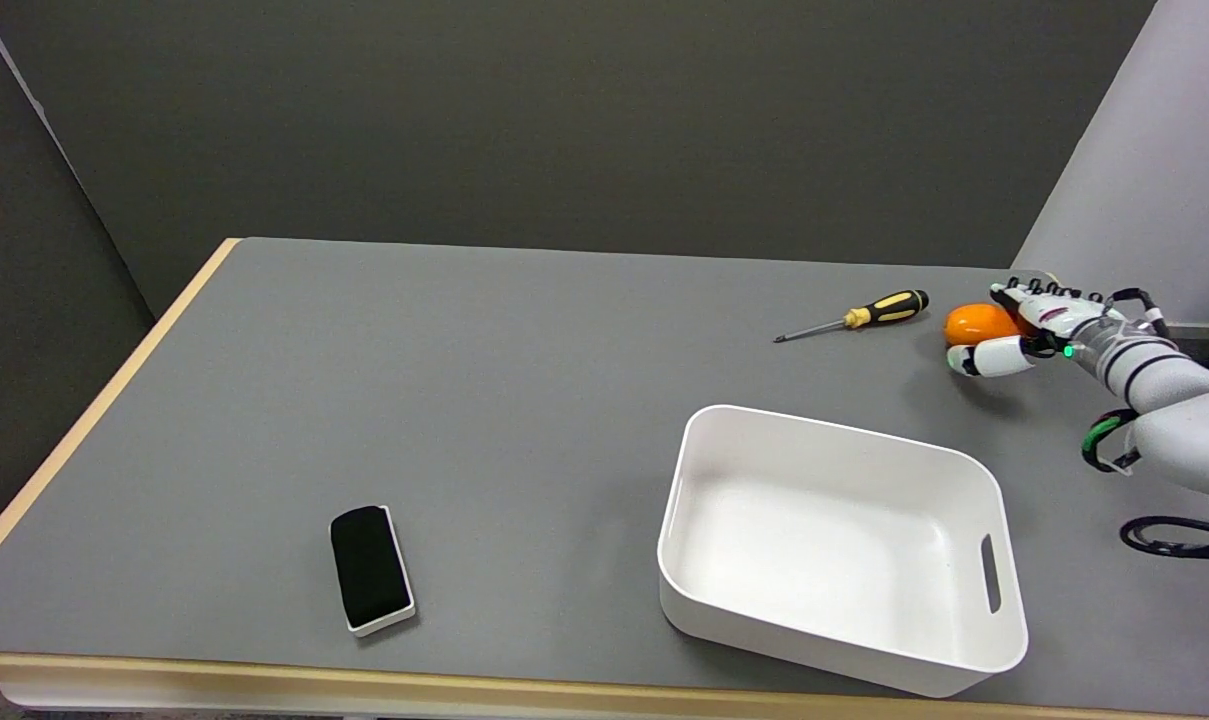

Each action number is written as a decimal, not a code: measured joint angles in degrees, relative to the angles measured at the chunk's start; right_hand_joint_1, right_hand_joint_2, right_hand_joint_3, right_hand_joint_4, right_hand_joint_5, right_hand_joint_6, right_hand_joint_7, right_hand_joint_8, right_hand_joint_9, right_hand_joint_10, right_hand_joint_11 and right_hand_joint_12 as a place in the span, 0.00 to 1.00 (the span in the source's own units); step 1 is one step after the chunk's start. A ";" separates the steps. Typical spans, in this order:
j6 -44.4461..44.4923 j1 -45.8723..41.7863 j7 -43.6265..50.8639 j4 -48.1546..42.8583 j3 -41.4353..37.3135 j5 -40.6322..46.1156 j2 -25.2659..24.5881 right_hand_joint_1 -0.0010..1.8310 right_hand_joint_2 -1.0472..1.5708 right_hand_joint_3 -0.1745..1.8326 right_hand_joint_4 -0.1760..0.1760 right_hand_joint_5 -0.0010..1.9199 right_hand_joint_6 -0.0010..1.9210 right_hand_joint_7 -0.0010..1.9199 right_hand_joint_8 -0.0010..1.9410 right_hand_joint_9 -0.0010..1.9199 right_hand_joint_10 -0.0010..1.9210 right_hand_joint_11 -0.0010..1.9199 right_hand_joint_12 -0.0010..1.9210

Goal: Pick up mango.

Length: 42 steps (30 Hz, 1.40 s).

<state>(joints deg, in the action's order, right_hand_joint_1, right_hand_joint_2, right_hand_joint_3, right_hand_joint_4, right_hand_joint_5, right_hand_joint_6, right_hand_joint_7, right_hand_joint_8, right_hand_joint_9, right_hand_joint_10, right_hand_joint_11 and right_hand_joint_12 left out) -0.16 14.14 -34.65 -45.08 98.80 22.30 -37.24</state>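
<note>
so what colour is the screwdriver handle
Black and yellow, on the screwdriver, seen in the head view.

The mango in the black-and-white hand is orange, and the screwdriver just left of it has a yellow-and-black handle. Nearer than the hand sit a plain white bin and a black eraser edged white, all on a grey table.

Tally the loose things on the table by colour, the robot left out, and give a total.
Orange: 1, the mango in the right hand
Black and yellow: 1, the screwdriver
White: 1, the bin
Black and white: 1, the eraser
Total: 4
</note>
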 measured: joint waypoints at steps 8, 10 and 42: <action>2.39 4.16 0.00 4.03 3.55 -0.07 -1.52 0.53 0.74 0.51 0.47 0.13 0.56 0.30 0.53 0.30 0.60 0.19 0.85; 3.19 4.74 -0.06 4.73 4.08 0.01 -1.80 0.60 0.88 0.20 0.07 0.25 0.82 0.30 0.80 0.35 0.66 0.23 0.98; 18.80 -7.87 -0.37 -16.84 -17.37 8.73 -4.02 0.66 0.84 0.19 0.00 0.30 0.75 0.45 0.73 0.46 0.70 0.43 1.00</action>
<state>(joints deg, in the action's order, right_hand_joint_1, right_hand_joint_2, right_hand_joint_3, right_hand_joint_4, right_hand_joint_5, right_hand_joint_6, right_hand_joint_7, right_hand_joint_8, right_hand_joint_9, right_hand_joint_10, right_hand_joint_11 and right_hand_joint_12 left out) 18.64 6.27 -35.01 -61.92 81.43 31.02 -41.26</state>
